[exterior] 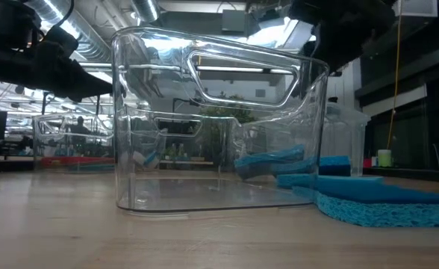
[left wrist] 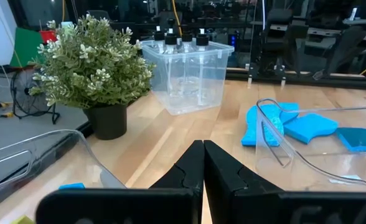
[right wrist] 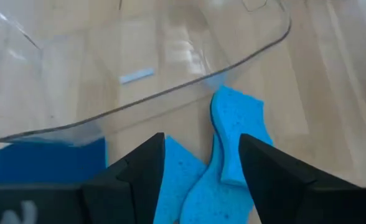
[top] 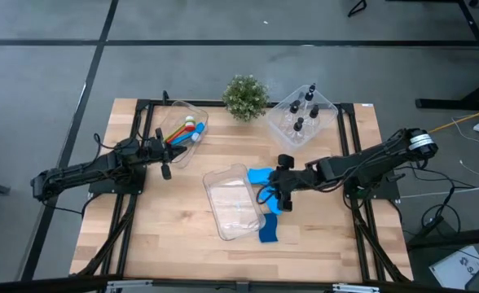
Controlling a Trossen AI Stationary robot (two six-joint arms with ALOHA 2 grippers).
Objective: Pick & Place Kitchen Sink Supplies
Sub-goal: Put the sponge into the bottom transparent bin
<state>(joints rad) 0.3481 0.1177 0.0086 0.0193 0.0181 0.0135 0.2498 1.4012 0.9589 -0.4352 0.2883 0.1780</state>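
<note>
Several blue sponge pieces lie on the table beside an empty clear bin (top: 235, 202): some (top: 261, 176) at its far right corner and beside its right wall, one (top: 269, 230) nearer the front. My right gripper (top: 282, 194) hangs open above the middle ones, slanting down. In its wrist view a waisted sponge (right wrist: 236, 134) shows in the gap between the fingers, below them. My left gripper (top: 165, 160) is shut and empty beside the bin of brushes (top: 182, 130). Black-capped bottles (top: 298, 114) stand in a far bin.
A small potted plant (top: 245, 96) stands at the far edge between the brush bin and the bottle bin (top: 301, 120). The empty bin's curved rim (right wrist: 170, 93) lies just beyond my right fingers. Bare wood (top: 150, 228) stretches across the near left.
</note>
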